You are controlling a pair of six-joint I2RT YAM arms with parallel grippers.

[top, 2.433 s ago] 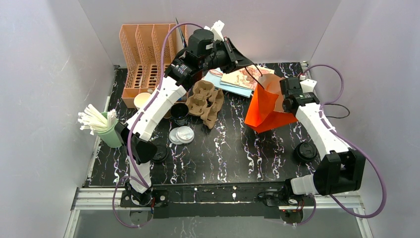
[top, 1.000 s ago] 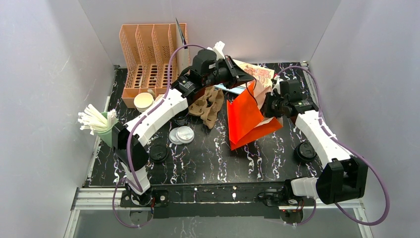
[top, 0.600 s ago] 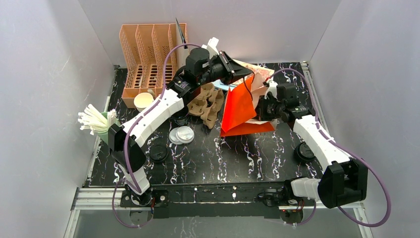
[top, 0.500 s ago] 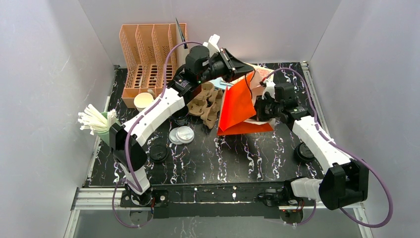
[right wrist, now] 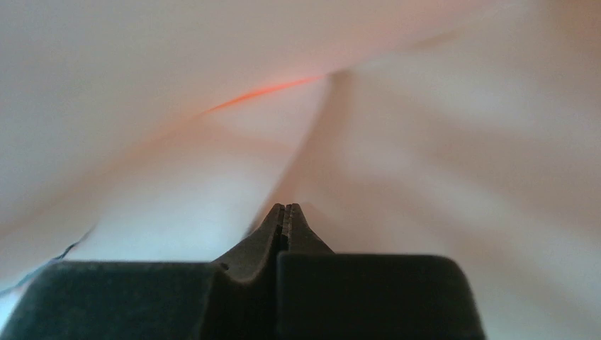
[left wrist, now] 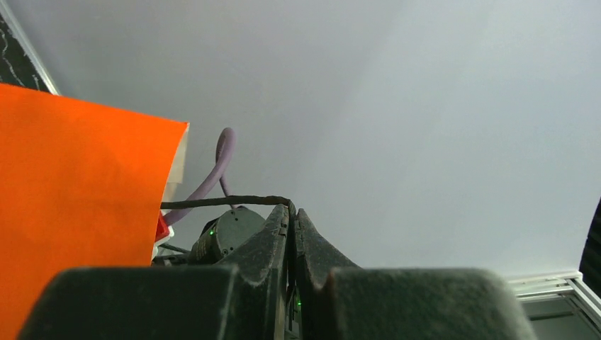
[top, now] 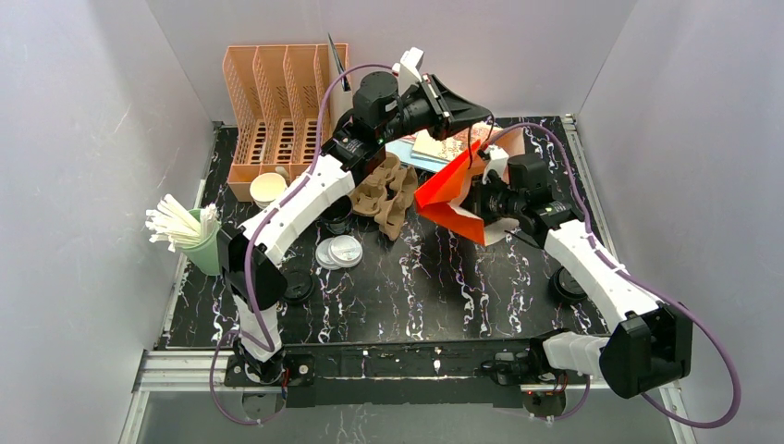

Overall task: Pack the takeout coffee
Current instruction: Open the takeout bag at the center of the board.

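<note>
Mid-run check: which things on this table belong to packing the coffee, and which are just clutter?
Job: kraft cup; orange bag, held by the left gripper at its handle; clear lids; probably the pulp carrier.
Clutter: black cup; orange rack; green cup of white sticks; booklets.

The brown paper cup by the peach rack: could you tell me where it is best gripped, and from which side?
Probably the near rim of the brown paper cup, pinched across its wall from straight above. It stands upright, mouth open and unlidded, and the peach rack stands close behind it, so the top and near side look freest.
</note>
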